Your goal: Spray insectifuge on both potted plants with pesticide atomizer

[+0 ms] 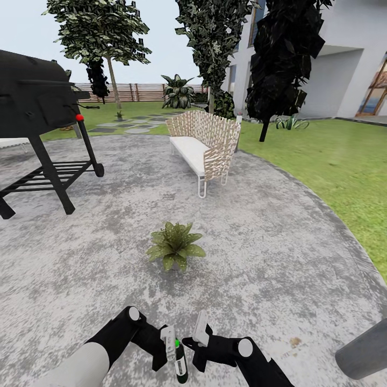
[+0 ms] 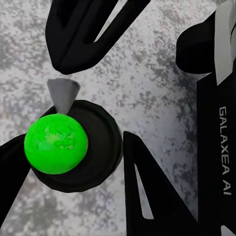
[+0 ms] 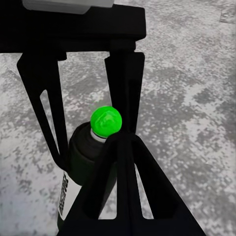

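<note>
Head view: you face round grey patio (image 1: 279, 258); potted plant (image 1: 175, 246) centre, wicker bench (image 1: 205, 142) and black grill (image 1: 37, 102) beyond, lawn (image 1: 333, 161) right. Left gripper (image 1: 167, 344) clamps pesticide atomizer (image 1: 179, 361). Right gripper (image 1: 194, 339) beside it, state unclear.

Left wrist view: atomizer's green cap (image 2: 56, 143) between fingers (image 2: 147, 191), speckled patio beneath.

Right wrist view: same bottle (image 3: 81, 169) amid black fingers (image 3: 123, 182).

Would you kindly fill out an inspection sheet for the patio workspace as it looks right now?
Surface: round grey mottled patio, lawn around it.
Job's things: pesticide atomizer, dark bottle with a green cap, upright between both grippers; one potted plant just ahead on the patio.
Clutter: black grill; woven bench with white cushion.
Grippers: left gripper shut on the bottle; right gripper beside it, contact unclear.
Cables: nothing seen.
Surroundings: dark trees, slatted fence, white house.
</note>
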### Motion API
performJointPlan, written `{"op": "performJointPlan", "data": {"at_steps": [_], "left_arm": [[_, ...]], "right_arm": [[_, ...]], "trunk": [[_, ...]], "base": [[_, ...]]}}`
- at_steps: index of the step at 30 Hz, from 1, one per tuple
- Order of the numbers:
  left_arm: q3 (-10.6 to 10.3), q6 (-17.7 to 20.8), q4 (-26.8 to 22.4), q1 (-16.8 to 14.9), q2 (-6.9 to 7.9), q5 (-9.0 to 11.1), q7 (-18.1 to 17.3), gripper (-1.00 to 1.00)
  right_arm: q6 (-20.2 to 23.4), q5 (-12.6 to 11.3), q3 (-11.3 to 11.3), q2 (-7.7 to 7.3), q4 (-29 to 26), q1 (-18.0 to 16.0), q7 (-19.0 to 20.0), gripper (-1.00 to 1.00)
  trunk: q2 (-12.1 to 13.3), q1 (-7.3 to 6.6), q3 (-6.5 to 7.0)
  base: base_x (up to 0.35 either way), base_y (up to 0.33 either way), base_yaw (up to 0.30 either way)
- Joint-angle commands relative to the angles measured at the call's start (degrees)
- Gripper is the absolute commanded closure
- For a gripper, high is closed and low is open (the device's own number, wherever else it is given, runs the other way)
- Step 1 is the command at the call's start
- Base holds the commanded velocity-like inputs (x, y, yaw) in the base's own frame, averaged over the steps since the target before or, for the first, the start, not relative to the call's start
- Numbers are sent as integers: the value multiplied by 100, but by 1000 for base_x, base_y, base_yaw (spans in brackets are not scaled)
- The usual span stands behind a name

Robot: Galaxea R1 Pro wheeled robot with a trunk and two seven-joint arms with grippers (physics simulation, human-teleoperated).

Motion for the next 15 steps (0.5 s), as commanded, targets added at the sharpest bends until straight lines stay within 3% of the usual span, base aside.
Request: {"op": "performJointPlan", "data": {"at_steps": [1,7,10,15], "left_arm": [[4,-61,-8,-1,-1,-41,-5,100],[4,-65,-9,-2,-7,-34,-7,100],[4,-78,-9,-2,-2,88,-16,100],[4,-97,-17,-5,-5,126,-192,100]], "right_arm": [[-35,59,-8,2,-5,-2,1,100],[-35,59,-8,2,-5,-2,1,100],[-35,59,-8,2,-5,-2,1,100],[-31,59,-8,2,-5,-2,1,100]], "trunk": [[-2,-1,-5],[-2,-1,-5],[-2,-1,-5],[-2,-1,-5]], "base": [[0,0,0],[0,0,0],[0,0,0],[0,0,0]]}}
